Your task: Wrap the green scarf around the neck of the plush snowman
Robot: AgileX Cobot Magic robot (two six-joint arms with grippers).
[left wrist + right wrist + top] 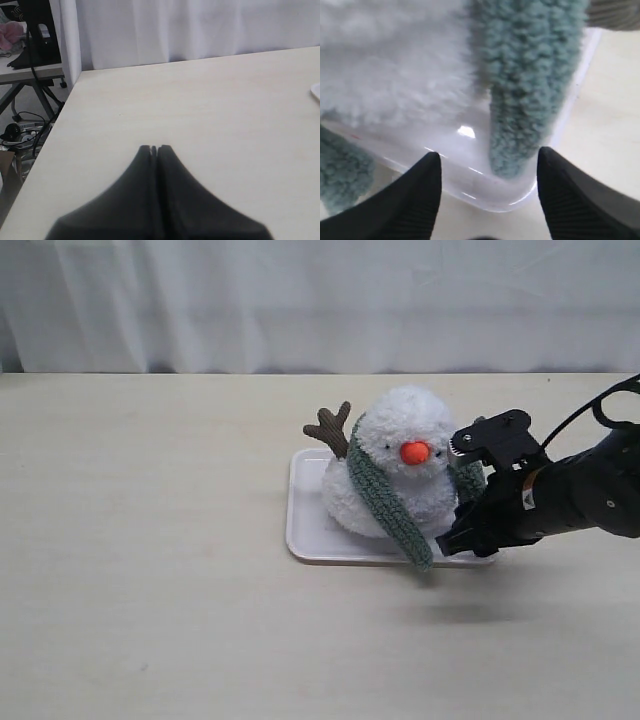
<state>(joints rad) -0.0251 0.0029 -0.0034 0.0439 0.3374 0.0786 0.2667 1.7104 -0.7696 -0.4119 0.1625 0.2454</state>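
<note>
We see the fluffy white two-ball plush snowman (395, 475) seated on a glossy white rectangular tray (303, 525), mid-table on the pale wood-grain tabletop (150, 590). The dull grey-green fuzzy knit scarf (383, 502) shows on both sides of its neck. One rounded end runs down to 6 o'clock over the tray rim, the other hangs at 3 o'clock. Right gripper (489, 155) sits at 4 o'clock, jaws wide, straddling that second end, not clamped. Left gripper (154, 148) has fingers pressed together, holding nothing.

Right claw (489, 153), spread wide, flanks the end of the green scarf (525, 90) on the white tray (490, 194).
</note>
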